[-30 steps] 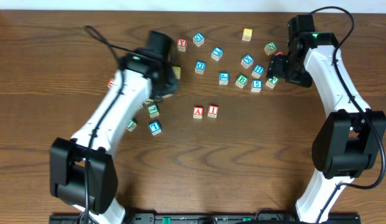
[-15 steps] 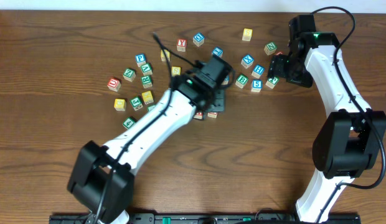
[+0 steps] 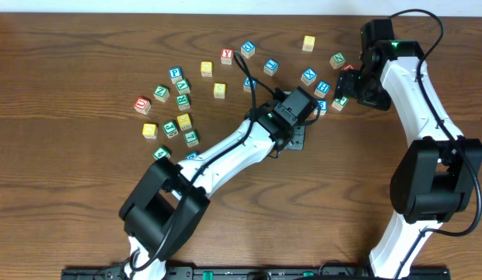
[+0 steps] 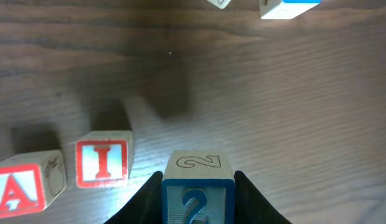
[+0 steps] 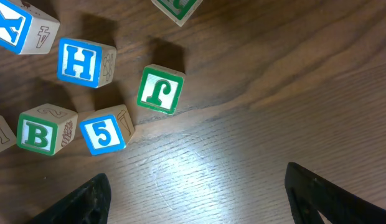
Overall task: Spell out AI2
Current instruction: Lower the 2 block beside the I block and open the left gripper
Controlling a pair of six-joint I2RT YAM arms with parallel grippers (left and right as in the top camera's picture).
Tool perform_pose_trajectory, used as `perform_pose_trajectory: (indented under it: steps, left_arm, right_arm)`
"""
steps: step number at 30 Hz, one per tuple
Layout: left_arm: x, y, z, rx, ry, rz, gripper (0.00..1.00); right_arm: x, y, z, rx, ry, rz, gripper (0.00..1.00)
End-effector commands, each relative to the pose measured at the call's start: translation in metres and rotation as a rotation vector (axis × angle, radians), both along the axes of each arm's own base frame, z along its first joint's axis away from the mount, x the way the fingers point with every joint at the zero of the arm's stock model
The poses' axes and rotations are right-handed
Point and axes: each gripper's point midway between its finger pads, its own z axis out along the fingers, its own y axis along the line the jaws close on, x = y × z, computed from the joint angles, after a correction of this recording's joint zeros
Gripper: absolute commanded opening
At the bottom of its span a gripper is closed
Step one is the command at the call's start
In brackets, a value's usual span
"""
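Observation:
In the left wrist view my left gripper (image 4: 197,186) is shut on a blue "2" block (image 4: 197,163). It holds the block just right of the red "I" block (image 4: 103,163), with a gap between them. The red "A" block (image 4: 18,186) stands left of the "I". In the overhead view the left gripper (image 3: 298,137) is at the table's middle, and its arm hides the "A" and "I" blocks. My right gripper (image 5: 193,193) is open and empty, and shows at the back right overhead (image 3: 351,87).
Near the right gripper lie a green "J" block (image 5: 160,89), a blue "H" (image 5: 86,62), a blue "5" (image 5: 106,130) and a green "B" (image 5: 45,132). Several loose blocks (image 3: 179,101) lie at the back left, and others along the back (image 3: 248,49).
My left arm has swung right from the left cluster of blocks to the table's middle, and now covers the "A" and "I" blocks overhead. The right arm has not moved.

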Motion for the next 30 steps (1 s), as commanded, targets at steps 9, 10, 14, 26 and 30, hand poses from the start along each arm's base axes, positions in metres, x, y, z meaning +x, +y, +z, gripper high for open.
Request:
perform_pose_trajectory:
  steps: [9, 10, 14, 26, 30]
  left_arm:
    - [0.015, 0.006, -0.031, 0.071, -0.032, 0.022, 0.28]
    - [0.015, 0.007, -0.031, 0.076, -0.035, 0.025, 0.28]
    - [0.014, 0.008, -0.032, 0.083, -0.032, 0.026, 0.28]
    - [0.009, 0.014, -0.045, 0.118, 0.0, 0.025, 0.28]
    - [0.009, 0.014, -0.051, 0.125, 0.007, 0.024, 0.29]
  right_arm:
    - [-0.001, -0.004, 0.011, -0.013, -0.023, 0.006, 0.84]
    - [-0.001, -0.004, 0.011, -0.013, -0.022, 0.006, 0.84]
    - [-0.001, -0.004, 0.011, -0.013, -0.021, 0.006, 0.84]
    - [-0.001, -0.004, 0.011, -0.013, -0.02, 0.006, 0.84]
    - [-0.001, -0.003, 0.011, -0.013, -0.02, 0.009, 0.85]
